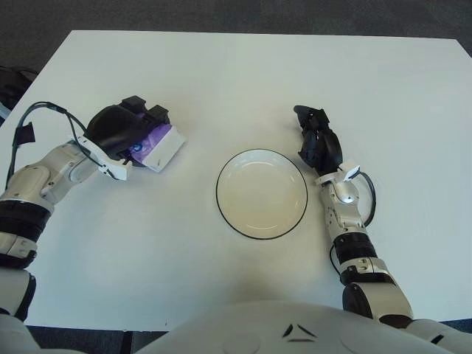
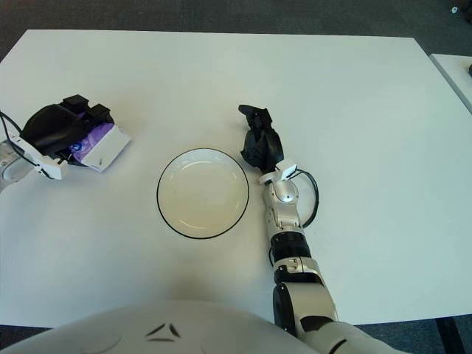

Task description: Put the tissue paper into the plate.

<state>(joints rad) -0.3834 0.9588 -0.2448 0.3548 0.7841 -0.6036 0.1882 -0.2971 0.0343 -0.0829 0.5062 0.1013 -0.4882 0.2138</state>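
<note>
Left of the plate (image 1: 262,193), left hand (image 1: 125,129) grips tissue paper (image 1: 161,145).

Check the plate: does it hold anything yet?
Empty. The plate shows bare; the tissue pack is in the left hand.

I count: one plate (image 1: 262,193), one tissue pack (image 1: 161,144), one white table (image 1: 243,74), two robot hands, left (image 1: 125,131) and right (image 1: 317,141).

Lab-like: bare white table (image 1: 243,74), dark carpet (image 1: 221,15)
</note>
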